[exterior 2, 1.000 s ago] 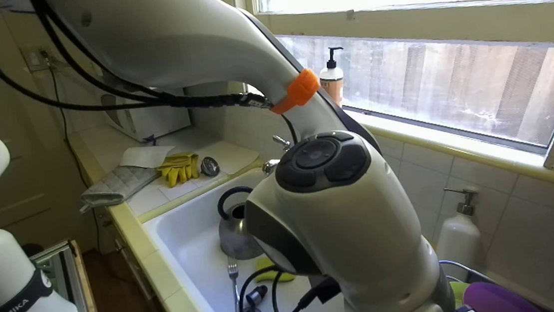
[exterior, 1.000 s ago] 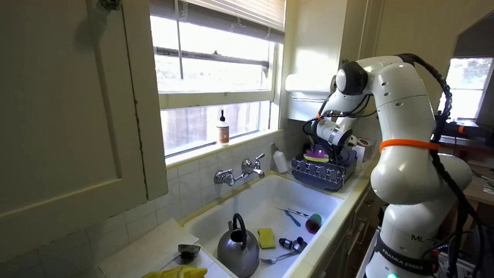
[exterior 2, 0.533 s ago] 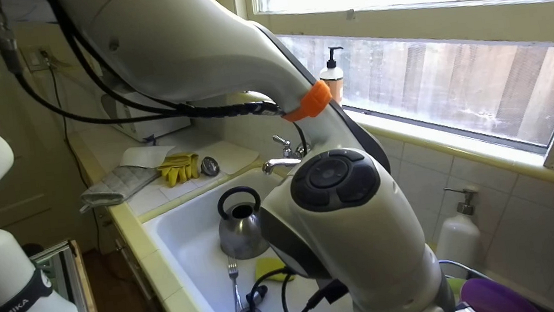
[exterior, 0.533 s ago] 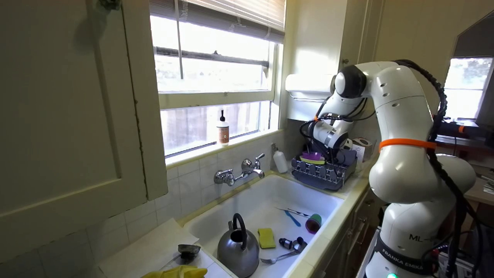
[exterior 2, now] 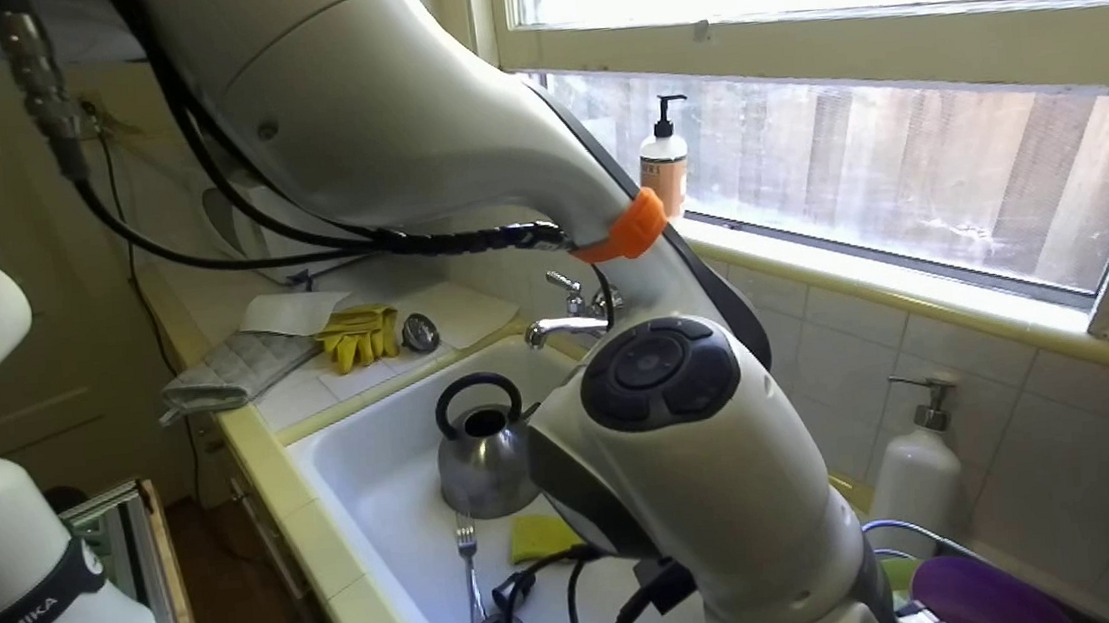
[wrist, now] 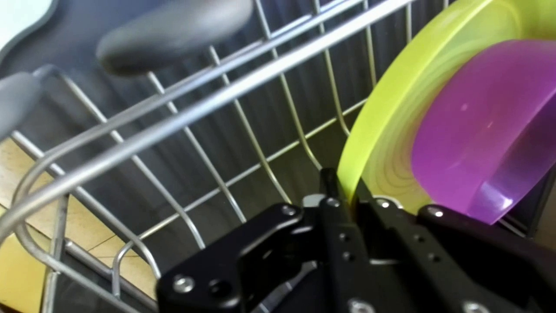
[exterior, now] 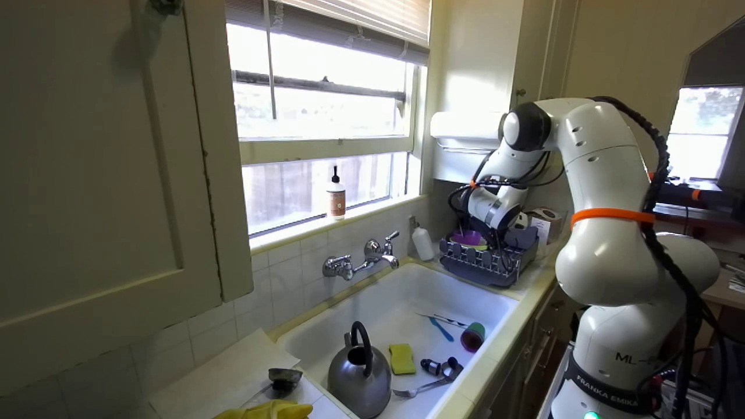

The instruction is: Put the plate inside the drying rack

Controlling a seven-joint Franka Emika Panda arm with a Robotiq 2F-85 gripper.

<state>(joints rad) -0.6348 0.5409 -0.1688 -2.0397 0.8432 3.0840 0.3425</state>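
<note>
Lower than 1.0 s ago in an exterior view: the arm [exterior: 611,262], and with it the yellow-green plate [wrist: 399,126] and the purple dish [wrist: 482,130]. Plate is at the drying rack [exterior: 480,273], tilted, over or partly inside it; whether it touches the rack's bottom, can't tell. Tool [wrist: 346,184] is narrow, pinching the plate's rim. Purple dish sits at the plate's face; unclear if it's held too. Step in hand looks like placing: 1 plate nearly there, not let go. Next move probably calls for easing down until the rack takes the weight, then spreading the tool and backing out past the purple dish.
</note>
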